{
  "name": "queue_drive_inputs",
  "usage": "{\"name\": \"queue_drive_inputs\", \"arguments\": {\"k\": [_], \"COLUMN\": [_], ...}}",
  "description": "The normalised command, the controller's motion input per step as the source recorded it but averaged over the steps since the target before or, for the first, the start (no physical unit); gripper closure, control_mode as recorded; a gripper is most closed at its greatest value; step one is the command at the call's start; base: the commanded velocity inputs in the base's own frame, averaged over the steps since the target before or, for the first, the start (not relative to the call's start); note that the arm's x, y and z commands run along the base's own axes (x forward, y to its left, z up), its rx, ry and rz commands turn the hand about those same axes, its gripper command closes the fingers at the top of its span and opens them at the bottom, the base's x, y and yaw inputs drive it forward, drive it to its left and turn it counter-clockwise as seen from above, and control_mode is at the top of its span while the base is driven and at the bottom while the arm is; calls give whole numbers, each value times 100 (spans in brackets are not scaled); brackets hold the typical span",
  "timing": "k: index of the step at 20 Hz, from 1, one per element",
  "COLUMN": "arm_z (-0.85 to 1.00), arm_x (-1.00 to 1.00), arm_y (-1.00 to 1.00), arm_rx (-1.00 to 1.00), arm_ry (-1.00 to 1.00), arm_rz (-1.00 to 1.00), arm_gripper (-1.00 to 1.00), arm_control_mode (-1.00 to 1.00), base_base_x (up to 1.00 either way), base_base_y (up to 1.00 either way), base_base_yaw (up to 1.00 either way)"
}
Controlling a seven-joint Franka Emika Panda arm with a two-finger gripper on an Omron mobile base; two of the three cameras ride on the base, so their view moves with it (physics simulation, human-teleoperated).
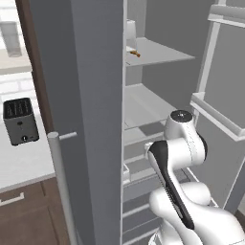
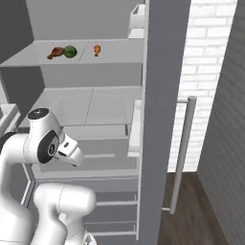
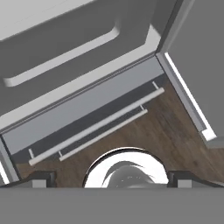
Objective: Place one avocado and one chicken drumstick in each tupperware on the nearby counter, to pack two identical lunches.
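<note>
On the upper shelf (image 2: 110, 57) of the open fridge, a bright green avocado (image 2: 70, 51) touches a dark reddish-brown chicken drumstick (image 2: 56, 53) on its left; a lighter orange drumstick (image 2: 97, 49) lies apart to the right. The gripper (image 3: 111, 178) points down at the wood floor (image 3: 153, 135), fingers spread wide, holding nothing. A toaster (image 1: 20, 121) stands on the counter (image 1: 24, 162) left of the fridge.

Open claw (image 3: 112, 178) above wood floor (image 3: 162, 131), fridge drawer handle (image 3: 94, 127).

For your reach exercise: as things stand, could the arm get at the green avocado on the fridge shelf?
Probably yes: the fridge stands open and the green avocado lies unblocked near the shelf's front, though well above the folded arm.
</note>
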Motion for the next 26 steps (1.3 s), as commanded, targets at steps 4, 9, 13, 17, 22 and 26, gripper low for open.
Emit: {"name": "queue_drive_inputs", "arguments": {"k": [4,9,13,17,22,26], "arm_z": [0,0,0,72,100,100], "arm_x": [0,0,0,30,6,1], "arm_y": [0,0,0,0,0,1], "arm_rx": [0,0,0,0,0,-4], "arm_ry": [0,0,0,-17,-48,-54], "arm_rz": [0,0,0,25,36,30], "arm_gripper": [-100,-100,-100,-100,-100,-100], "arm_control_mode": [100,100,100,-100,-100,-100], "base_base_x": [6,76,74,12,0,0], "base_base_y": [0,2,0,0,0,0], "base_base_yaw": [3,9,22,8,0,0]}}
